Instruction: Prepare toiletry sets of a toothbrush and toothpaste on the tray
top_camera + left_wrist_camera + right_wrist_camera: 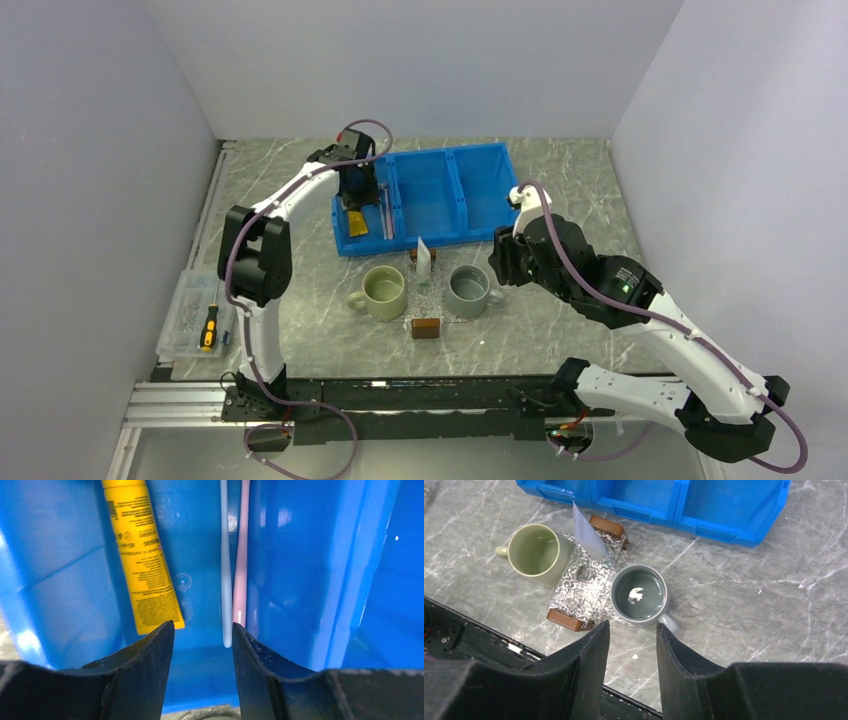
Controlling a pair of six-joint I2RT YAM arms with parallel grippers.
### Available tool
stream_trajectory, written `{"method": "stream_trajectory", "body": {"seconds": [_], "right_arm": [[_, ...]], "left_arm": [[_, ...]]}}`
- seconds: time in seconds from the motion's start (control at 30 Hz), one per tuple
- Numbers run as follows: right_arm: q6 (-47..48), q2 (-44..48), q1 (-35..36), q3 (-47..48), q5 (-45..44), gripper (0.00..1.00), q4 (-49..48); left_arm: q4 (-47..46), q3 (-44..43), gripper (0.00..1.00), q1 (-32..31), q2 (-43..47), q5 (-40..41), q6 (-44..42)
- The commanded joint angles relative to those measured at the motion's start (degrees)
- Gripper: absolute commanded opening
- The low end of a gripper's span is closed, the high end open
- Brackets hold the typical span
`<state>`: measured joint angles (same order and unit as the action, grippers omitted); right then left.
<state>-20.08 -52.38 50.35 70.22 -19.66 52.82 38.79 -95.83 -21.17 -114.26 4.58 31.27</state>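
Overhead, the left gripper [357, 190] sits inside the left compartment of the blue bin [430, 195], and it is the nearer one to the brushes. From the left wrist, its jaws are moderately apart and empty. The pink toothbrush [241, 565] lies just ahead, slightly right, with its long axis pointing away. From the right wrist, the right gripper [632, 635] is parted and empty, and the foil-covered tray [579, 597] is ahead of it.

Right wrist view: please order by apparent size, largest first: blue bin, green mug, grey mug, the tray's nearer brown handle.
1. blue bin, even though the frame cuts it off.
2-3. green mug and grey mug: they look alike in size, so not ranked.
4. nearer brown handle.
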Motion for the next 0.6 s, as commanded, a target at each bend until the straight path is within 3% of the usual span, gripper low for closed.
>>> {"method": "stream_trajectory", "body": {"seconds": [0.0,0.57], "right_arm": [[-0.7,0.5,0.0,-1.0,0.6,0.41,-0.6],[-0.9,0.8,0.1,-2.2,0.1,0.41,-0.5]], "left_arm": [[-1.8,-4.5,0.51,0.3,-3.3,-4.0,1.9],[-1.5,-8.5,0.56,0.1,-11.3,-2.3,4.1]]}}
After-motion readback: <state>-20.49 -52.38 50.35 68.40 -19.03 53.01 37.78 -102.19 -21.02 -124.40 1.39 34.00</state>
